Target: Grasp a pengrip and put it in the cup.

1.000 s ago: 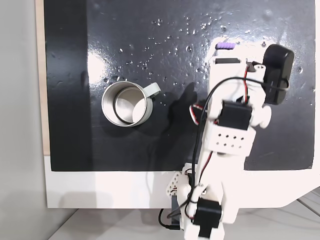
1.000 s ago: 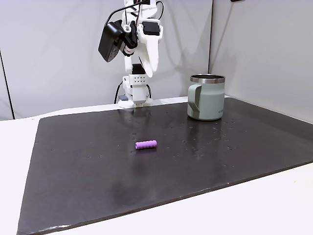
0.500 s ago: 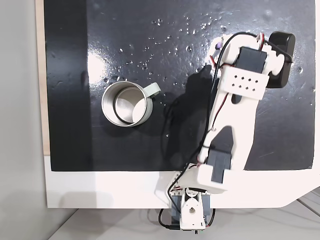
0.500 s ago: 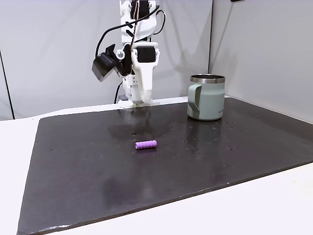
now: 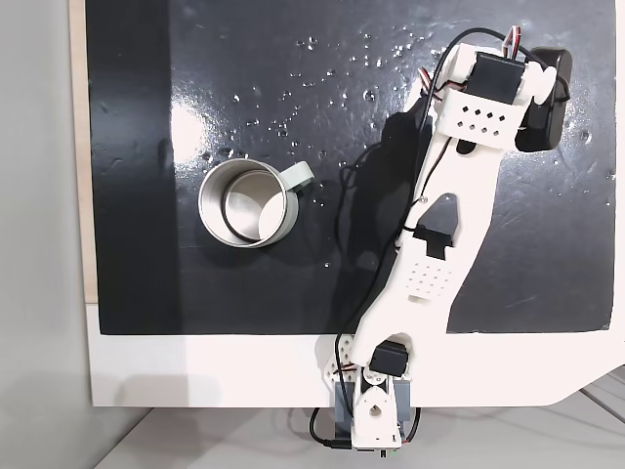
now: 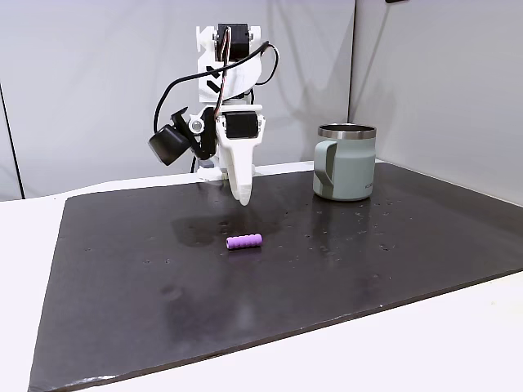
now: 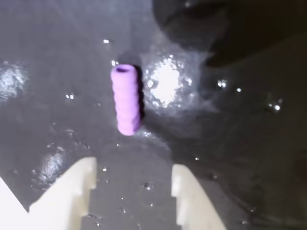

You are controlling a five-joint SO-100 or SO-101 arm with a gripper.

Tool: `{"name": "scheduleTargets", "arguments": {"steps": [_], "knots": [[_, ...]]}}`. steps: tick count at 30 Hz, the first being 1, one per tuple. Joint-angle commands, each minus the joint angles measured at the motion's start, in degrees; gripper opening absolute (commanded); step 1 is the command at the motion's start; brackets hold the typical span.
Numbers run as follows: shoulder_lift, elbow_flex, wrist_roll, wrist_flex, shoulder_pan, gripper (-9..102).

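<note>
The purple ribbed pengrip (image 6: 244,242) lies on the black mat, near its middle in a fixed view. In the wrist view the pengrip (image 7: 125,99) lies lengthwise just ahead of my open gripper (image 7: 132,167), roughly in line with the gap between the pale fingers (image 7: 72,191). My gripper (image 6: 243,196) points down, hanging a little above and behind the pengrip, holding nothing. The silver cup (image 5: 244,203) stands upright to the left of the arm (image 5: 439,234) in a fixed view. From the side the cup (image 6: 345,162) stands at the right rear.
The black mat (image 6: 368,269) lies on a white table (image 6: 24,245). Grey walls rise behind and to the right in a fixed view. Glare spots and white specks dot the mat (image 5: 293,88).
The arm has stretched out over the mat and brought the gripper down towards the pengrip. The pengrip and the cup have not moved.
</note>
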Motion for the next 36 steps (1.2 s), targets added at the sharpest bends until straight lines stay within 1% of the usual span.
{"name": "scheduleTargets", "arguments": {"steps": [1,5,21,29,32,36], "knots": [[-0.79,-5.71,-1.23,1.05,0.62,21],[-3.52,-7.91,-2.2,-0.09,0.62,22],[-10.81,-7.91,-6.94,-8.09,1.32,22],[-15.03,-7.91,-9.76,-9.4,0.97,20],[-15.03,-7.91,-10.28,-9.4,0.79,14],[-15.21,-7.91,-10.37,-9.14,0.88,0]]}}
